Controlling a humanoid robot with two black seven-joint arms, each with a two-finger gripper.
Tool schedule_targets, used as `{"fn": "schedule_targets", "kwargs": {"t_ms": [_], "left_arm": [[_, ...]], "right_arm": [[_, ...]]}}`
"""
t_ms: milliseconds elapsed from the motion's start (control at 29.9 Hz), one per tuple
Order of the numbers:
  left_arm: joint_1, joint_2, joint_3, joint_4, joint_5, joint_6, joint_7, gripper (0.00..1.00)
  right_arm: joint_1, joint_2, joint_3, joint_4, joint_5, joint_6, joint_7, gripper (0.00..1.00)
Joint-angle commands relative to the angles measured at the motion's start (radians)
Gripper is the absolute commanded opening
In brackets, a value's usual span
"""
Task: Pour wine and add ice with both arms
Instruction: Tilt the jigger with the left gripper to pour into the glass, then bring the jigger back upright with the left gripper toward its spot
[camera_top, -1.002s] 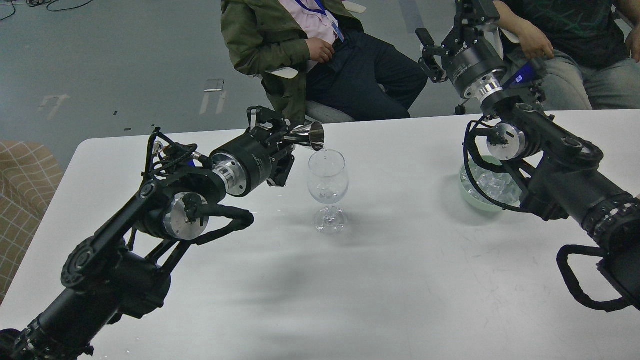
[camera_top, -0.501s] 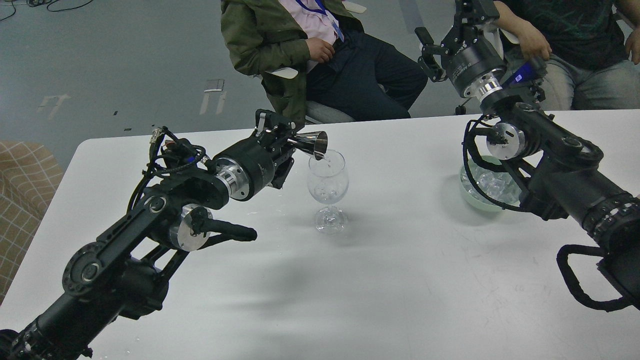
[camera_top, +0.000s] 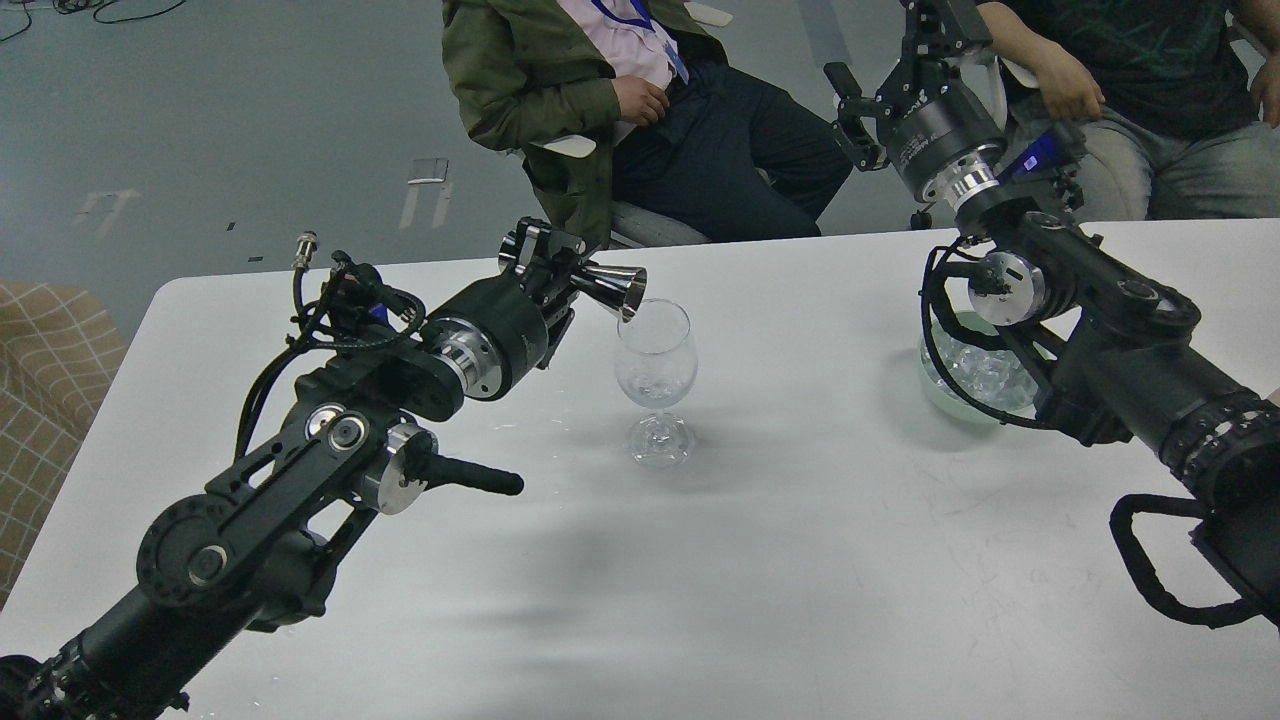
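Head view. A clear stemmed wine glass stands upright on the white counter, near its middle. Its bowl holds a few clear glints low down; whether these are ice or a small measure of the wine cannot be told, and no coloured liquid shows.

The left end effector is clenched on a small steel jigger. The jigger lies nearly on its side, its long axis running left to right and tipped a little downward, with the open mouth pointing right and down at the near-left part of the glass rim. The lip of the jigger sits just above that rim, almost touching it. Any stream between them is too faint to make out.

To the right, a pale green bowl rests on the counter, well apart from the glass. It holds the ice, a heap of clear glassy cubes with whitish glints. The right arm crosses over the bowl and hides much of it.

The right end effector is raised high beyond the far edge of the counter, pointing up and away, partly cut by the top of the frame; it is released.

Two seated people are beyond the counter.
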Motion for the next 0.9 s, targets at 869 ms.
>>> {"fn": "schedule_targets", "kwargs": {"t_ms": [869], "left_arm": [[0.314,-0.088,-0.767,-0.007,-0.826,-0.059,0.000,0.00]], "right_arm": [[-0.004,0.000,0.000,0.001,0.000,-0.002,0.000,1.00]]}}
